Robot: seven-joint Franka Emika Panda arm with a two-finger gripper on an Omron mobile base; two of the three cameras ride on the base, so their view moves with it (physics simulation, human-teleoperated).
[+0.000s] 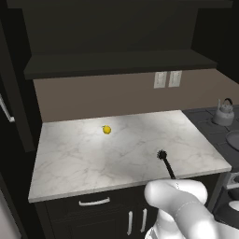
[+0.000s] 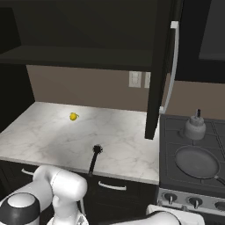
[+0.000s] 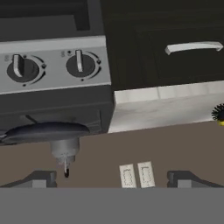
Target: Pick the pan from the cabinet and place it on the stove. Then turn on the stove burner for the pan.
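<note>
Right base view finds the pan (image 2: 197,161) resting on the stove (image 2: 176,132), at five o'clock from one silver kettle (image 2: 195,126); placement appears complete. Remaining: turning the burner knob. Hand view, rolled upside down, shows two knobs (image 3: 79,64) on the stove front; the pincer (image 3: 112,178) stands open, empty, both tips short of them. The cabinet (image 2: 159,61) door hangs open. On the table (image 2: 52,140): one yellow fruit (image 2: 73,116), possibly a lemon, and one black brush (image 2: 95,157).

1 shallow dark grey round pan (image 2: 197,161), 1 small silver kettle (image 2: 195,126), 1 yellow lemon (image 2: 73,116), 1 black-bristled brush (image 2: 96,150), 2 white wall outlets (image 2: 135,79).
</note>
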